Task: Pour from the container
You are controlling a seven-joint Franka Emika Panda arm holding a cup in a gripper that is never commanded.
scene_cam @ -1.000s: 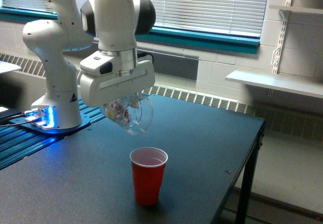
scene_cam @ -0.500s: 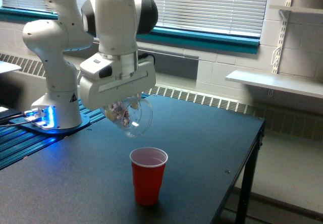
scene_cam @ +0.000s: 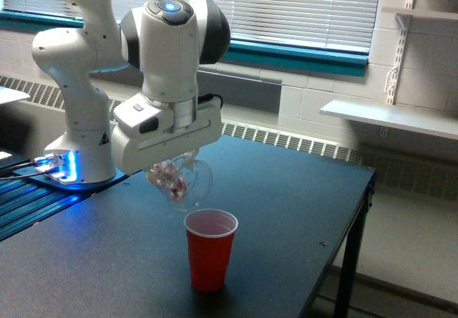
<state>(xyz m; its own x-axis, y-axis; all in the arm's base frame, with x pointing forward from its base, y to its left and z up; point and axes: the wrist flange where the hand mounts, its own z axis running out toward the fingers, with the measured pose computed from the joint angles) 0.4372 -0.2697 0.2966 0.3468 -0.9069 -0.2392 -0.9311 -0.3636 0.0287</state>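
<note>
**One tilted cup, mouth nearly over the target**

One clear cup hangs in the air under the tool, tipped well over so its mouth faces down toward four or five o'clock. Small brownish-white bits sit bunched in the upper part of the cup, up by the tool; none shows at the lip or falling. The tool's fingers are hidden behind the wide white hand housing, so how far apart they stand cannot be read directly; since the cup hangs tilted from under it with nothing else bearing it, I judge the tool clamped on the cup.

Just below, at about five o'clock from the clear cup's lip, a red cup stands upright on the dark worktop, white inside and seemingly empty. The two cups are near but apart, with a thin gap between the lower lip and the red rim. The clear cup's mouth looks to lie over the red cup's ten-o'clock edge rather than its centre, though depth is hard to judge from this one view.

Step in hand, as I read it: the tilt is under way, the pour itself not yet begun. The next move calls for more rotation about the wrist to bring the bits down to the lip, probably with a small shift toward four o'clock so the stream lands inside the red rim and not on the worktop. Loose bits may let go all at once, so a slow roll suits.

At nine o'clock, the arm's base glows blue on its rail.
</note>
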